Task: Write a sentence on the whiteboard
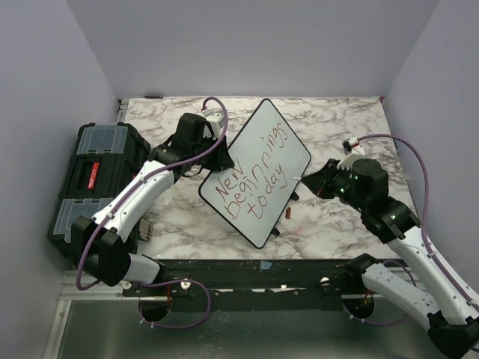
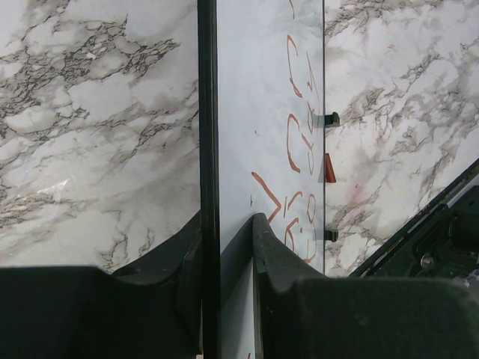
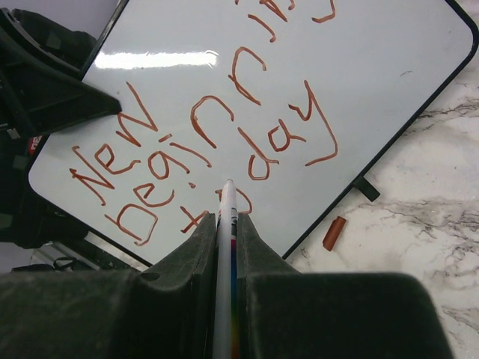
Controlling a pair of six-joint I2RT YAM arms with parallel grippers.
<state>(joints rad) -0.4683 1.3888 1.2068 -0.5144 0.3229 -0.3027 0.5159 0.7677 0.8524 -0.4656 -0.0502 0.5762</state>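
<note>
Whiteboard [image 1: 297, 155] stands tilted near the middle of the marble table [image 1: 337, 127], turned so that it looks like a diamond from the top camera, with its small black feet along the lower right edge. Well to the left of it, a black toolbox [image 1: 93, 179] sits at the table's left side. Between the toolbox and the whiteboard, the left gripper [image 1: 223, 157] reaches the whiteboard's upper left edge; in the left wrist view its two black fingers [image 2: 262, 239] are clamped on either side of the thin black frame, so this pincer is gripping the whiteboard itself. Across the white surface runs the sentence [image 1: 253, 179] in red handwriting, three lines reading "New", "Beginnings" and "today". Just beside the lower right edge, near one of the feet, a small red cap [image 1: 289, 213] lies on the marble, apart from the frame. To the right of the whiteboard, the right gripper [image 1: 308, 179] is closed around a white marker [image 3: 224, 247], whose tip points at the writing; whether the tip touches the surface cannot be told.
</note>
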